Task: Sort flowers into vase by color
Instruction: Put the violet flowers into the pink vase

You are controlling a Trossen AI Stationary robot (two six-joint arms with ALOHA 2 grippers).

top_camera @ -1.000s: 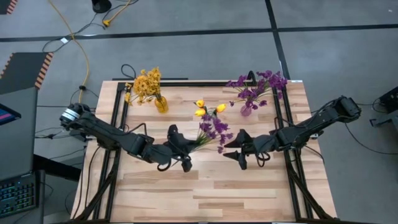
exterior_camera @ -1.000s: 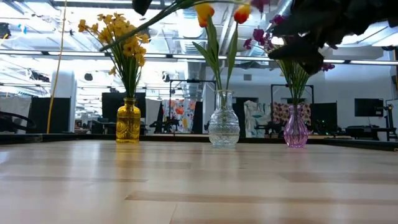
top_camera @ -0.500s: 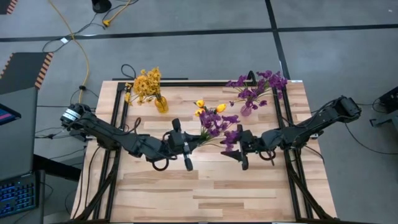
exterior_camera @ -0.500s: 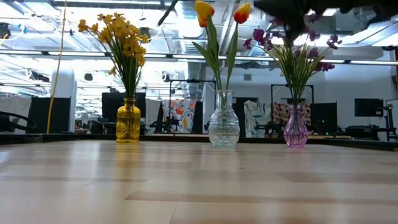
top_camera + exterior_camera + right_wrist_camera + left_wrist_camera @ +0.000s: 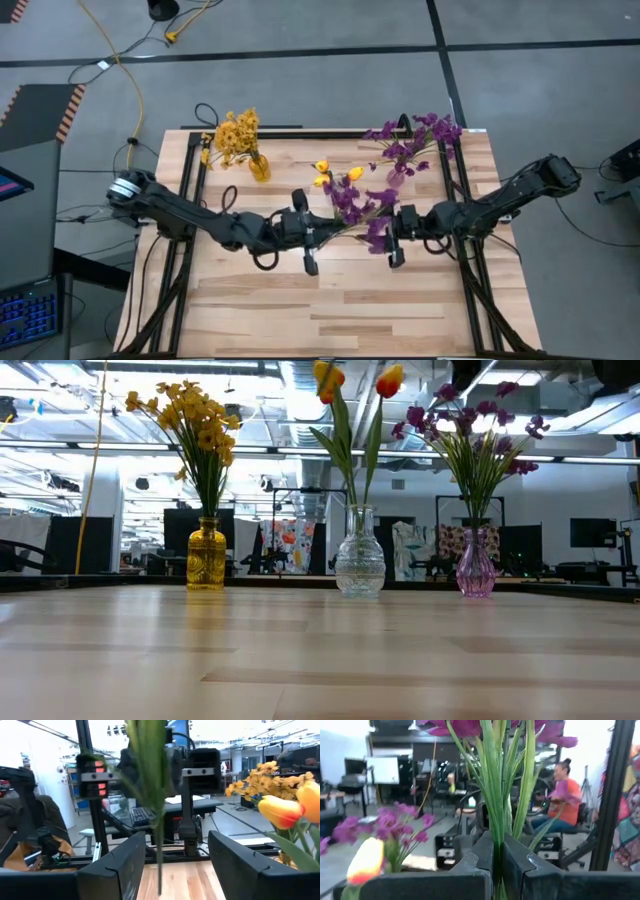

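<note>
Left gripper clamping purple stem mid-table, blooms pointing toward 1 o'clock. Right gripper facing it at 3 o'clock, fingers spread wide around stem – not yet closing.

Handover step, by judgement: right should be closing squarely on stem before left is releasing, then be carrying it to pink vase at 1 o'clock.

Contact between right fingers and stem hard to make out – low view cutting both grippers off.

Three vases, two arms, one table.
</note>
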